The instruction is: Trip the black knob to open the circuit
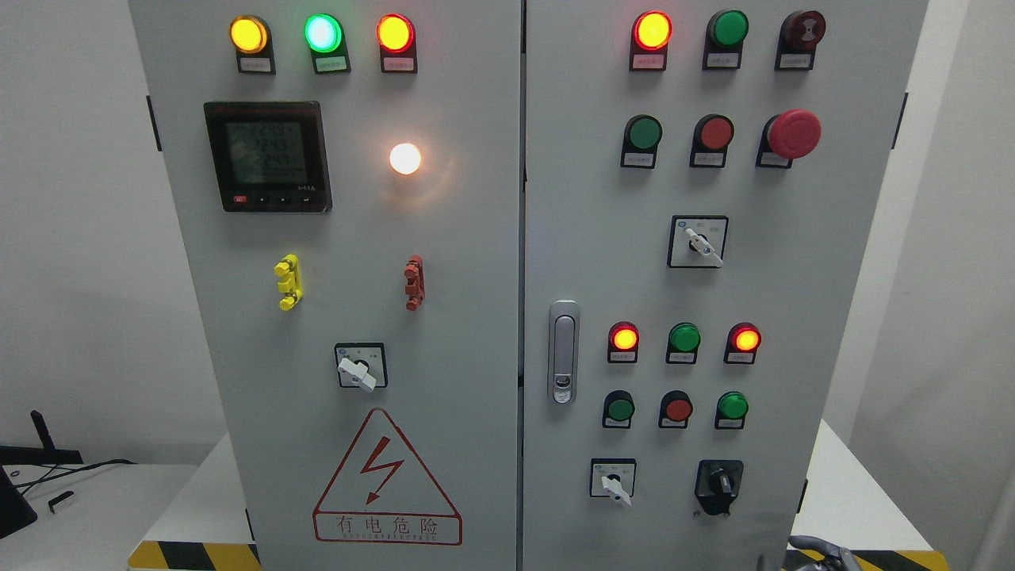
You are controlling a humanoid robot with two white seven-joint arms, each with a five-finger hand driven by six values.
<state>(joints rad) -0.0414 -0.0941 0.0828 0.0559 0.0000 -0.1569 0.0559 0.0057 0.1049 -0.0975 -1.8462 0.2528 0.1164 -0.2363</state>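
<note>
Big grey cabinet (476,317) with two doors, seen from the front. On the right door, way down low, the black knob (719,482) on its black plate, just right of a small white switch (613,481) in a square frame. Knob handle pointing about straight up. Nothing touching it.

Just peeking in at the bottom edge on the right, a bit of grey metal robot hand (821,551), below the black knob and off to its right, apart from it. Too little showing to tell if wide or narrow, or holding anything. No left hand to see.

Above the black knob, three small buttons (676,409) in a row: green, red, green. Above those, three round lights (683,339): red glowing, green dark, red glowing. A silver door handle (563,351) on the left side of that door. Higher up, another white switch (699,242), then a big red mushroom button (793,133) at the right.

On the left door, a dark screen (267,155) with numbers, a bright white light (405,159) beside it, and a red lightning sign (386,480) near the bottom. Yellow and black stripes (190,555) along the floor edge under the cabinet
</note>
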